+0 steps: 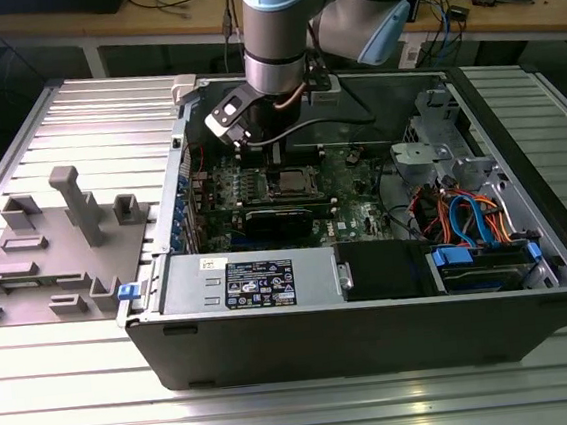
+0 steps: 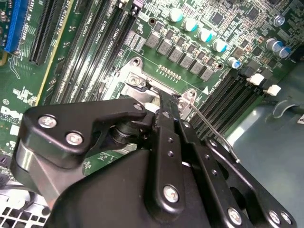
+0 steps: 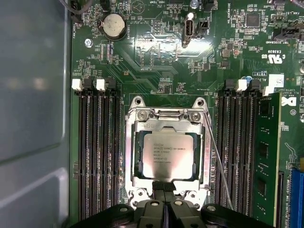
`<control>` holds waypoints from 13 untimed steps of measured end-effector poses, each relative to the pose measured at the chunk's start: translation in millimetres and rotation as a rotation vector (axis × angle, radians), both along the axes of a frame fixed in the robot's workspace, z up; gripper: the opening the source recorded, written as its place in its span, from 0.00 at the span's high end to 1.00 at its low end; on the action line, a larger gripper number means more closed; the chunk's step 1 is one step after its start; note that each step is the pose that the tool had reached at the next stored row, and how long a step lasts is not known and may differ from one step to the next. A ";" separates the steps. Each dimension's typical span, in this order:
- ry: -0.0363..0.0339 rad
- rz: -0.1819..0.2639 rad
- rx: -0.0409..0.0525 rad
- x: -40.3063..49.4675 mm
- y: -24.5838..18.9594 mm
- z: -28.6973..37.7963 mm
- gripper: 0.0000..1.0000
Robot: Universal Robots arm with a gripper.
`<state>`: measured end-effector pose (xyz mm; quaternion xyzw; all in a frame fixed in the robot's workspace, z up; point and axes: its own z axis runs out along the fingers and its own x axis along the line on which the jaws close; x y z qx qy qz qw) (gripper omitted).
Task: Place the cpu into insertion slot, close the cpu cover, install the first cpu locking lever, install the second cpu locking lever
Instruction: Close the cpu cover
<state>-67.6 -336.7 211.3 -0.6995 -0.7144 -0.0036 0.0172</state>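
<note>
squarely in the insertion slot (image 3: 139,161) sits the cpu (image 3: 168,154), flat, its dull silver top facing up. the cpu cover (image 3: 166,124) lies down over the slot, its thin silvery frame bordering the chip on all four sides and leaving the centre bare. at one edge of the slot the gripper (image 3: 165,185) has its two black fingertips drawn narrow, pressed together with no gap and nothing seen between them. the tips sit over the cover's rim, just beside the chip, though whether they touch the metal i cannot tell. along another side of the slot a thin wire locking lever (image 3: 216,156) starts at a corner of the frame and slants away from it. in the second wrist view the same lever runs out from the slot past the fingers to a bent end. rows of long black memory sockets (image 3: 97,156) flank the slot on two opposite sides, and a green memory module (image 3: 266,156) stands beyond one row. a round coin battery (image 3: 113,25) lies on the green motherboard (image 3: 156,52) well away from the slot, on the side opposite the gripper. in the exterior view the slot lies near the middle of the open computer case (image 1: 376,334), with black memory sockets (image 1: 284,217) just beside it, and the case rests on a ribbed metal table (image 1: 303,412).
</note>
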 end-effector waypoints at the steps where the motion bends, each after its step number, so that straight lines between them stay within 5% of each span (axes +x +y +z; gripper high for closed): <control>1: 0.0002 0.000 -0.0002 1.0 0.0 0.1 0.89; 13: 0.0036 0.000 -0.0002 29.6 0.0 0.1 0.89</control>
